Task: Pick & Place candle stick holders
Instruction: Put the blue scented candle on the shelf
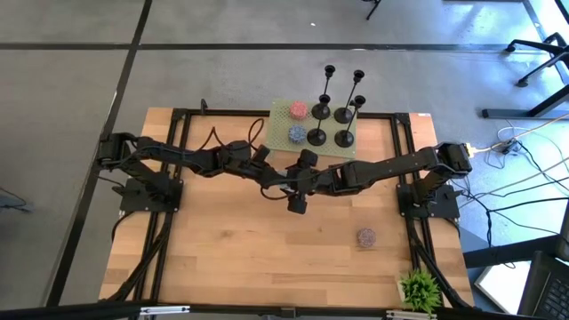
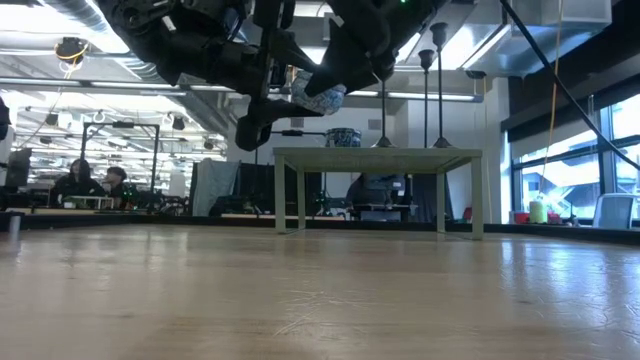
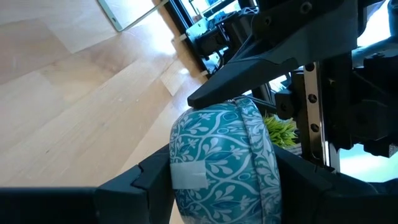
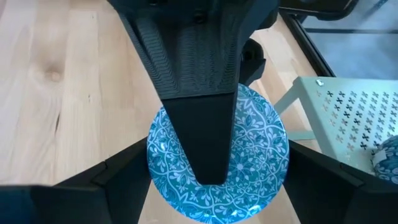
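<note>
Teal-patterned round tin, white tag: held above the table (image 1: 231,258) centre, clamped between the left gripper's (image 3: 214,177) fingers; the right gripper's (image 4: 211,180) fingers also flank it, one left finger (image 4: 199,112) crossing its face. Holders (image 1: 336,114), four, black: upright on the pale green rack (image 1: 283,124) at the table's far edge, beside a red tin (image 1: 298,109) and a blue tin (image 1: 296,134). Purple tin (image 1: 365,236): table's near right. Plant (image 1: 420,289): near-right corner.

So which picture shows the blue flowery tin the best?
The right wrist view: the blue tin fills it, pattern clear. The left wrist view shows it sideways in the left gripper. The low view gives a glimpse; from above, the arms hide it.
</note>
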